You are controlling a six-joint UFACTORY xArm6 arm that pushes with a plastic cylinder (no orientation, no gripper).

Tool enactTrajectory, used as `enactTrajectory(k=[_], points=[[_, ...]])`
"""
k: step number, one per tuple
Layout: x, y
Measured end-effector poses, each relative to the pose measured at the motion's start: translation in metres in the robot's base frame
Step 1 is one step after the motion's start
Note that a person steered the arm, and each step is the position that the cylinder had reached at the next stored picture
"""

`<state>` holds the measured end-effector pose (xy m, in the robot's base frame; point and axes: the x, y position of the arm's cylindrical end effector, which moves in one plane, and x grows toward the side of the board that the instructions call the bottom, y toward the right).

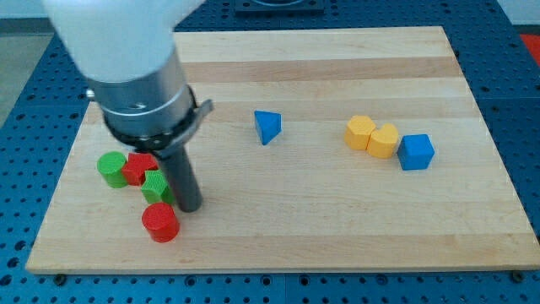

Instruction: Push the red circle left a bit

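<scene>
A pale wooden tabletop (337,67) lay on a blue perforated base (519,101) with rows of small holes, under even, soft light.

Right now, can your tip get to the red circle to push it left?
Probably yes. My tip stands just to the view's right of the red circle, slightly above it, with nothing between them. The green block sits above, off the path.
</scene>
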<state>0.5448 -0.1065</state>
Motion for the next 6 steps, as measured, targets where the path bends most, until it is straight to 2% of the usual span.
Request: enactTrajectory(k=[1,3,6], points=[[0.002,0.035],[0.054,0.029],[0.034,-0.019]])
